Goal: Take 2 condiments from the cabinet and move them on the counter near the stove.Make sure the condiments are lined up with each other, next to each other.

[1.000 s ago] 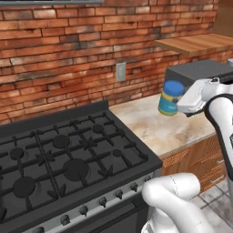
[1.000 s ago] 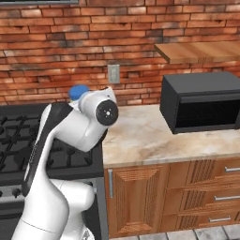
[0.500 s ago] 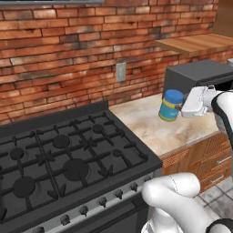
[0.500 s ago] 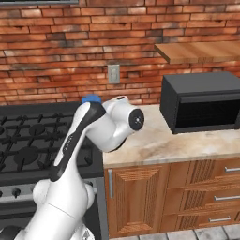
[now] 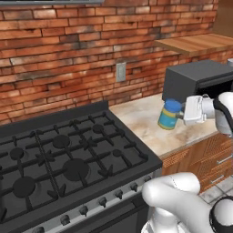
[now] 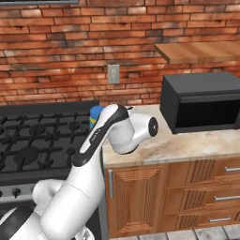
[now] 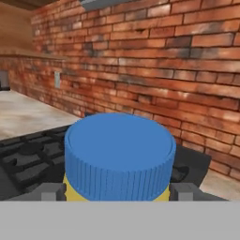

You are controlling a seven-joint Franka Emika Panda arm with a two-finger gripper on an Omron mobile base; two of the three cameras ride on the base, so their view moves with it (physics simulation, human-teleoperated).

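Note:
A squat condiment jar [image 5: 170,115] with a blue lid, yellow body and blue label band hangs upright at the beige counter [image 5: 136,113], to the right of the black stove [image 5: 59,150]. My gripper [image 5: 178,115] comes at it from the right and is shut on it. Whether its base touches the stone I cannot tell. In the hand view the jar's lid [image 7: 119,152] sits between my gripper's [image 7: 118,193] two tips. From the right base view, only a bit of the blue lid [image 6: 96,112] and yellow body peeks out behind my arm. The cabinet's wooden plank shelf [image 5: 195,43] juts out at the upper right.
A dark boxy microwave [image 5: 195,77] stands on the counter just behind my hand, under the shelf [image 6: 201,50]. A brick wall with an outlet [image 5: 120,71] backs the counter. Wooden drawers [image 6: 201,187] sit below. Bare counter [image 6: 187,143] lies in front of the microwave.
My gripper has carried the jar downward toward the counter, holding it throughout. In the right base view my arm has swung to the right.

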